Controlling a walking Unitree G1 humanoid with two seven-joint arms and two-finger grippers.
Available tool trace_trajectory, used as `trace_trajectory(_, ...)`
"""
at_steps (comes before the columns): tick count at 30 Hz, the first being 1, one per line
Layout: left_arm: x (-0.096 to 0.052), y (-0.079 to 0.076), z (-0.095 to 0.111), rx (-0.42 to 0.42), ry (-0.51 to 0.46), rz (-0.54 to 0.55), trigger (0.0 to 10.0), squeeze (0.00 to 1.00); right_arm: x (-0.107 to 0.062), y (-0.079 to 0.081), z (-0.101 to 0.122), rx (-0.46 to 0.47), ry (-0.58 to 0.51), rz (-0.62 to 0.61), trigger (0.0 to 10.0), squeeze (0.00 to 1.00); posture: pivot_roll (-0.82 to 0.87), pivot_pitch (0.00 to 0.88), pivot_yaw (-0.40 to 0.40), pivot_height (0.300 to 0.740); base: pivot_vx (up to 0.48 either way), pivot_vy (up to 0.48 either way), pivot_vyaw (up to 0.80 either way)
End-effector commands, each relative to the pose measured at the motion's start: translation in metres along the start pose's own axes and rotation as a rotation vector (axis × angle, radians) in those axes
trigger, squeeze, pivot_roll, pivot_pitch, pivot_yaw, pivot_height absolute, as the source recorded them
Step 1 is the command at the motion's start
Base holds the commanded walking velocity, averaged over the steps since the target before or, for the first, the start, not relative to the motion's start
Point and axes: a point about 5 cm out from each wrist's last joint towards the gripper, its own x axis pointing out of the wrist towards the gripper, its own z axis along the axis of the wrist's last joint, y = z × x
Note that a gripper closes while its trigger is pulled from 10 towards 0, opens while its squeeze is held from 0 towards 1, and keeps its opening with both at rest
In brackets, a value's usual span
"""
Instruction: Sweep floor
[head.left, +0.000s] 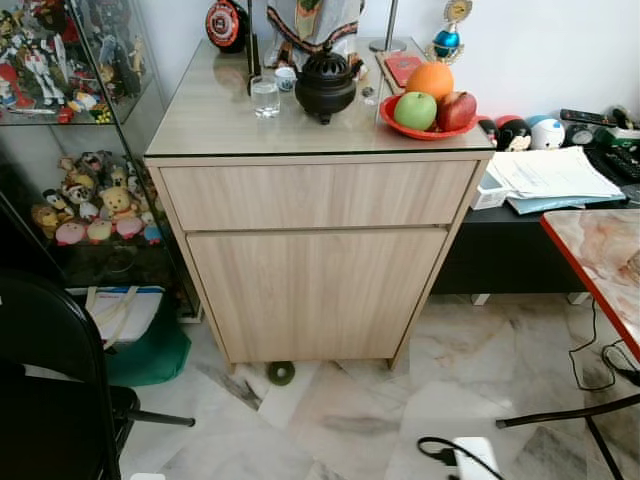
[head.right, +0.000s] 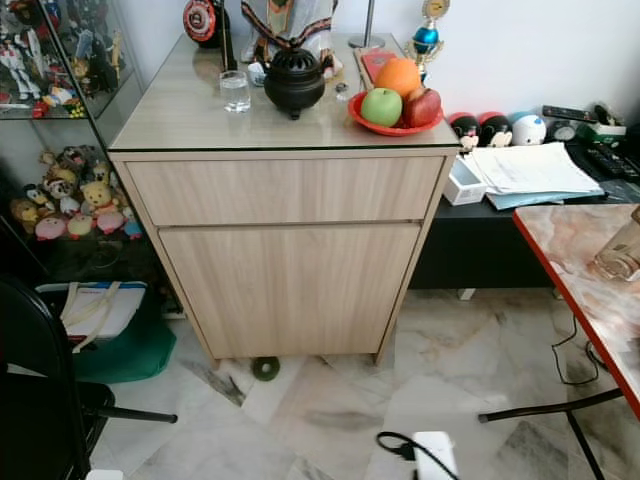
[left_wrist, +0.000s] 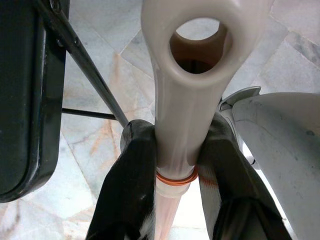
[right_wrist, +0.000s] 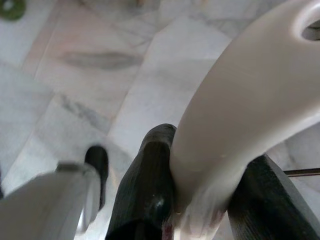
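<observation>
Handle (left_wrist: 177, 100) lower length hidden behind left end effector (left_wrist: 175, 172); black chair (head.left: 50, 390) cut by frame edge.

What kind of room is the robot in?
Probably a living room in a home: a light wooden cabinet holds a red fruit plate, a glass showcase of toy figures stands beside it, and the floor is marble tile.

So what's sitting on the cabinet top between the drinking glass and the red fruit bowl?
A black lidded pot stands between the glass and the red fruit bowl, clear in both eye views.
</observation>
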Motion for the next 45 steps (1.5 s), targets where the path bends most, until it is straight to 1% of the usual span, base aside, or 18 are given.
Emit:
trace_trajectory(1, -0.002, 0.001, -0.007, -0.009, 0.023, -0.006, 10.0, 0.00, 0.000, 0.006, -0.001, 0.017, 0.007, 0.010, 10.0, 0.00, -0.04, 0.068, -0.062, 0.740, 0.000, 0.000, 0.00)
trace_trajectory(4, -0.001, 0.000, -0.005, -0.005, 0.019, -0.011, 10.0, 0.00, 0.000, 0.006, -0.002, 0.044, 0.011, 0.007, 10.0, 0.00, -0.04, 0.071, -0.062, 0.740, 0.000, 0.000, 0.00)
trace_trajectory(8, 0.000, -0.005, -0.002, 0.001, 0.008, -0.021, 10.0, 0.00, -0.001, 0.008, -0.008, 0.130, 0.034, -0.008, 10.0, 0.00, -0.03, 0.080, -0.059, 0.740, 0.000, 0.000, 0.00)
trace_trajectory(10, 0.000, -0.005, -0.002, 0.000, 0.007, -0.021, 10.0, 0.00, -0.002, 0.009, -0.009, 0.164, 0.038, -0.012, 10.0, 0.00, -0.03, 0.088, -0.057, 0.740, 0.000, 0.000, 0.00)
trace_trajectory(12, 0.000, -0.004, -0.001, -0.004, 0.002, -0.015, 10.0, 0.00, -0.002, 0.011, -0.009, 0.228, 0.039, -0.017, 10.0, 0.00, -0.03, 0.096, -0.054, 0.740, 0.000, 0.000, 0.00)
trace_trajectory(13, 0.000, -0.004, -0.001, -0.004, 0.001, -0.014, 10.0, 0.00, -0.002, 0.011, -0.009, 0.243, 0.039, -0.017, 10.0, 0.00, -0.03, 0.096, -0.053, 0.740, 0.000, 0.000, 0.00)
trace_trajectory(18, 0.000, -0.002, 0.002, -0.005, -0.006, -0.012, 10.0, 0.00, -0.002, 0.018, -0.006, 0.234, 0.032, 0.006, 10.0, 0.00, -0.02, 0.103, -0.056, 0.740, 0.000, 0.000, 0.00)
trace_trajectory(22, 0.001, -0.003, 0.003, -0.005, -0.011, -0.016, 10.0, 0.00, -0.002, 0.019, -0.005, 0.240, 0.031, 0.010, 10.0, 0.00, -0.02, 0.107, -0.056, 0.740, 0.000, 0.000, 0.00)
trace_trajectory(30, 0.001, -0.010, 0.004, 0.002, -0.013, -0.035, 10.0, 0.00, -0.002, 0.022, -0.004, 0.243, 0.030, 0.022, 10.0, 0.00, -0.02, 0.119, -0.055, 0.740, 0.000, 0.000, 0.00)
trace_trajectory(34, 0.001, -0.009, 0.004, 0.004, -0.011, -0.035, 10.0, 0.00, -0.002, 0.023, -0.005, 0.242, 0.032, 0.025, 10.0, 0.00, -0.02, 0.123, -0.054, 0.740, 0.000, 0.000, 0.00)
trace_trajectory(45, -0.004, -0.005, -0.014, 0.000, 0.014, -0.040, 10.0, 0.00, -0.003, 0.027, -0.008, 0.241, 0.039, 0.042, 10.0, 0.00, -0.01, 0.118, -0.055, 0.740, 0.000, 0.000, 0.00)
